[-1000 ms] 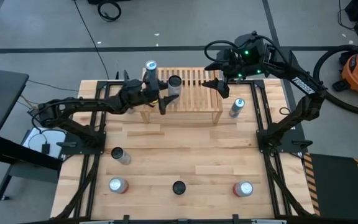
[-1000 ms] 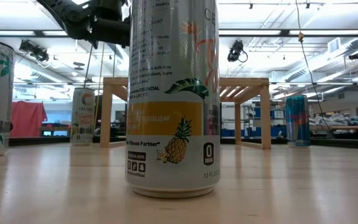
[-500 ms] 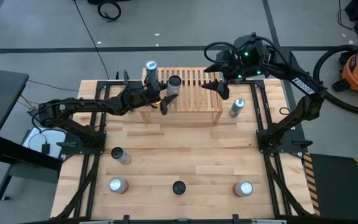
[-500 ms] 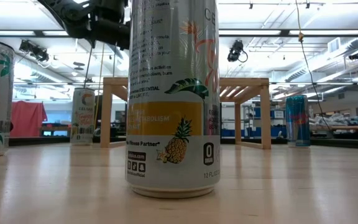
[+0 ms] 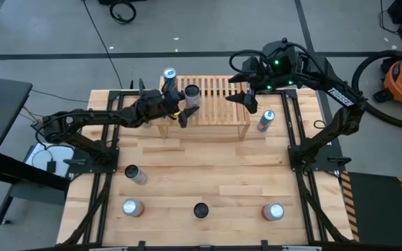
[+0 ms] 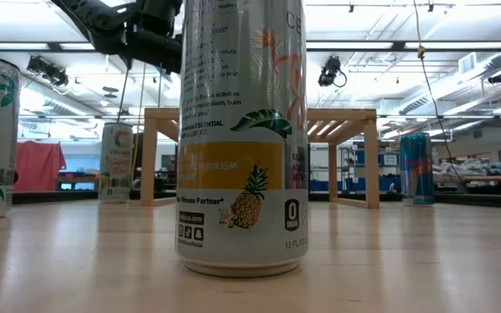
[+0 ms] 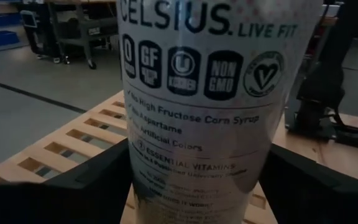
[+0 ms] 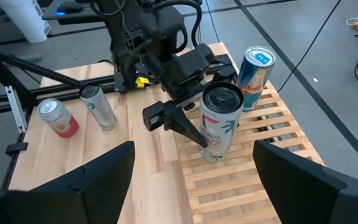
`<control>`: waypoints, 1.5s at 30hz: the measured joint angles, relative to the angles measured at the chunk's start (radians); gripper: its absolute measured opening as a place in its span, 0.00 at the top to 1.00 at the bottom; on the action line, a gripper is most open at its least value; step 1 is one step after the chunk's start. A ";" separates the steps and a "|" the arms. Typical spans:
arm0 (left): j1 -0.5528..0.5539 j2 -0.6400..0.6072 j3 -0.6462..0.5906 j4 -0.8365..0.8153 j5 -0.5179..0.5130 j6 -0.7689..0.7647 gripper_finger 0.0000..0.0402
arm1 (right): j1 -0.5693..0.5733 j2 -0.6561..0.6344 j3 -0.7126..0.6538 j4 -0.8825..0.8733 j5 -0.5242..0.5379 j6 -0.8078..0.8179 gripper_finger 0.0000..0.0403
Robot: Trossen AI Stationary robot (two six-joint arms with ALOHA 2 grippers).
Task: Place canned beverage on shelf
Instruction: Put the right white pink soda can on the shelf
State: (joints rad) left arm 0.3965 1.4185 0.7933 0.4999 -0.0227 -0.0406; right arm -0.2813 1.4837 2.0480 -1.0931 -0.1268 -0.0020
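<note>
A white Celsius can (image 5: 192, 93) stands upright on the light slatted wooden shelf (image 5: 218, 104) at the table's far side, near the shelf's left end. My left gripper (image 5: 189, 102) is open around it; the can fills the left wrist view (image 7: 204, 93). A blue-topped can (image 5: 169, 74) stands at the shelf's far left corner. My right gripper (image 5: 246, 98) is open and empty above the shelf's right end. The right wrist view shows the released can (image 8: 219, 118) and the blue-topped can (image 8: 253, 68). My left gripper has the can's side wall (image 7: 135, 186) between its two fingers (image 8: 179, 121), about mid-height. The fingers come roughly level from the table's left and near side. The can is upright, and its bottom (image 8: 213, 155) looks to be on the shelf's slats.
One can (image 5: 265, 120) stands on the table right of the shelf. Several more stand toward the near edge: a grey one (image 5: 137, 174), a red one (image 5: 132, 207), a dark-topped one (image 5: 200, 210) that fills the low view (image 6: 242, 130), and another red one (image 5: 273, 211).
My left gripper has shifted the can a little toward the table's left along the shelf top. The can has stayed upright.
</note>
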 joint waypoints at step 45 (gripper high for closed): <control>-0.178 -0.471 -0.001 -0.234 0.003 0.070 0.21 | 0.003 0.003 -0.133 0.140 0.006 -0.107 0.16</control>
State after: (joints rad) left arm 0.2182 0.9471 0.7921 0.2659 -0.0200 0.0296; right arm -0.2783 1.4868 1.9148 -0.9535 -0.1212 -0.1089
